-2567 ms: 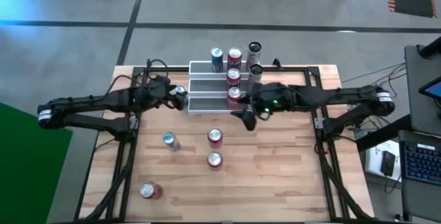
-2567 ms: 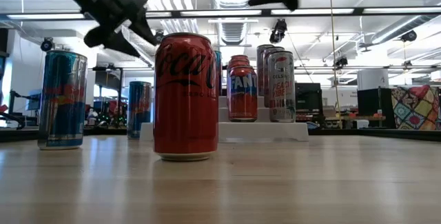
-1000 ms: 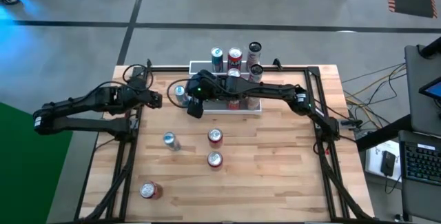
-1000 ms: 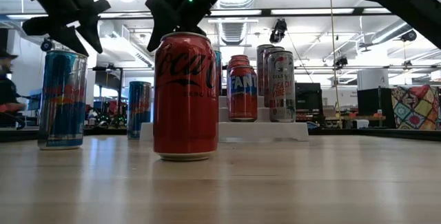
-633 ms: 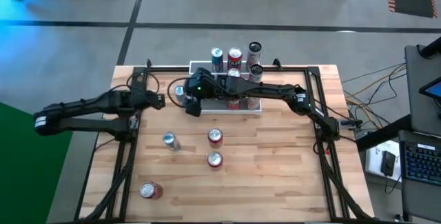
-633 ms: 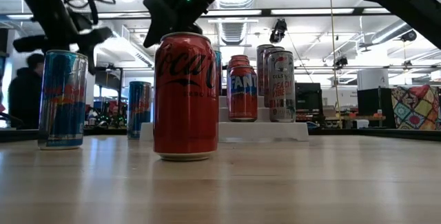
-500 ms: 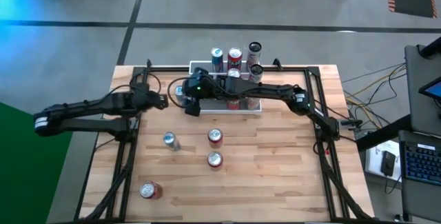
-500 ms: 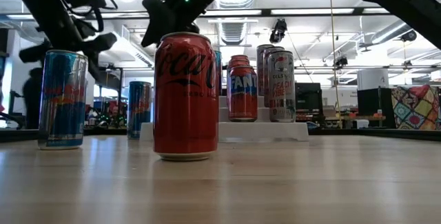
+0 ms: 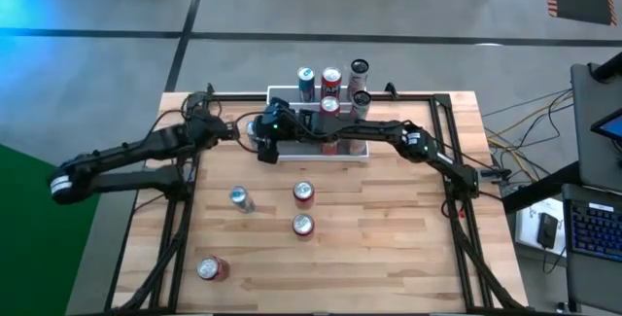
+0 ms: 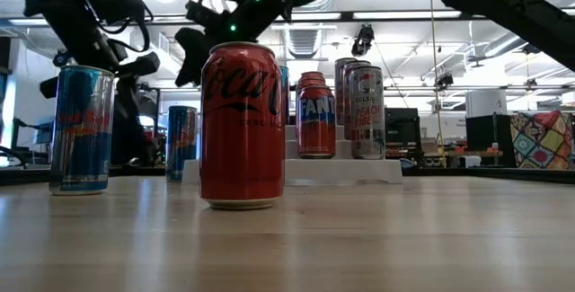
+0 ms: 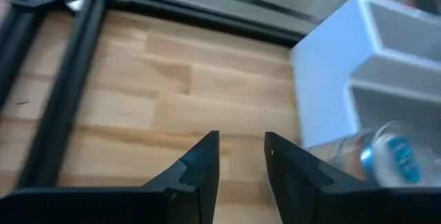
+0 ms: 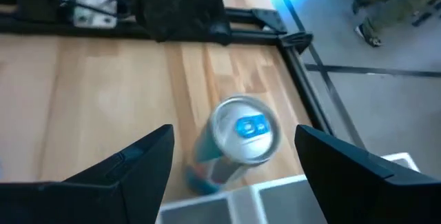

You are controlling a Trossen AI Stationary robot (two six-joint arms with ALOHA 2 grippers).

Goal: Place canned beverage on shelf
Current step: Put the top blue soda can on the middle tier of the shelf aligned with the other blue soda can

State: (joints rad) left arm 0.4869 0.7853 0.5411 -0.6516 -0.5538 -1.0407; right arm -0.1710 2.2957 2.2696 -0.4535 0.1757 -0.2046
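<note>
A blue canned beverage with a silver top (image 12: 239,140) stands on the table at the left end of the shelf (image 9: 319,133). It also shows as the can (image 9: 254,129) from above. My right gripper (image 12: 238,165) hangs open just above it, one finger on each side, touching nothing. My left gripper (image 11: 241,154) is left of the can (image 11: 387,156), pointing down at bare table, its fingers a narrow gap apart and holding nothing. Several cans (image 9: 331,83) stand on the shelf's steps.
Loose on the table are a blue can (image 9: 239,197), two upright red cans (image 9: 303,193) (image 9: 302,225) and a red can (image 9: 211,268) near the front left. A black frame rail (image 9: 185,112) runs around the table's edge. The big red can (image 10: 241,126) stands close to the low camera.
My left gripper has gone down and away from the shelf's left end, rolling as it went. My right gripper has crept toward the table's left and sunk a little, coming over the blue can beside the shelf. No can has moved.
</note>
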